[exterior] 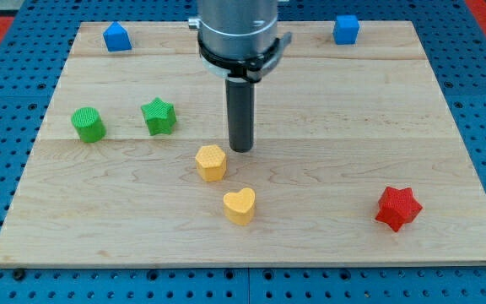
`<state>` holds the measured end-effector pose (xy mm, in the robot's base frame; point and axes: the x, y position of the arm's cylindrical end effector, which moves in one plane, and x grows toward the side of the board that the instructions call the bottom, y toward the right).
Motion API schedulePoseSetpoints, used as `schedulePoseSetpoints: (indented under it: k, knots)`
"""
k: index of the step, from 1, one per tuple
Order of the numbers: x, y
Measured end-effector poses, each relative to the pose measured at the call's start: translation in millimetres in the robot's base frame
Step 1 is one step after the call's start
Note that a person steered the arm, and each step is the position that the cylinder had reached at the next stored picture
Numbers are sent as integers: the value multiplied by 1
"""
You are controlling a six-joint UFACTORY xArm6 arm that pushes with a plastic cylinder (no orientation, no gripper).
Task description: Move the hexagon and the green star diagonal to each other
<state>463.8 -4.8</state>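
The yellow hexagon lies near the middle of the wooden board. The green star lies up and to the left of it, a short gap apart. My tip rests on the board just right of and slightly above the hexagon, close to its upper right edge; I cannot tell whether it touches. The rod rises from there to the arm's grey body at the view's top.
A yellow heart lies just below and right of the hexagon. A green cylinder is left of the star. Two blue blocks, one and another, sit at the top. A red star lies at lower right. The board ends on blue pegboard.
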Motion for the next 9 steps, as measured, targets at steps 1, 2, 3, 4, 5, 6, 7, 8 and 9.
schedulePoseSetpoints:
  k: [1,2,3,4,5,6,7,8,9]
  knots:
    - [2,-74]
    - [21,-137]
    - [-10,-86]
    - [10,-43]
    - [38,-64]
    - [38,-150]
    - [43,-197]
    - [4,-185]
    - [-25,-131]
